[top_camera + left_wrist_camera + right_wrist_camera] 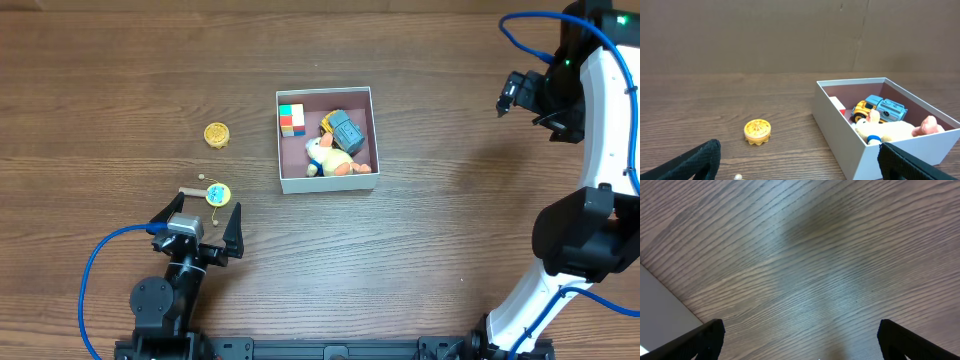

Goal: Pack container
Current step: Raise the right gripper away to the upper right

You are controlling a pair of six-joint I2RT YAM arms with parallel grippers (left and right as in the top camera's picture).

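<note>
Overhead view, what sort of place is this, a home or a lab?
Probably a robotics lab bench: a left arm and right arm with blue cables stand at a wood-grain table holding a white container of toys.

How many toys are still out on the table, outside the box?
2. A yellow round toy lies left of the container. A yellow-and-blue disc toy lies just beyond the open left gripper. No others show.
</note>
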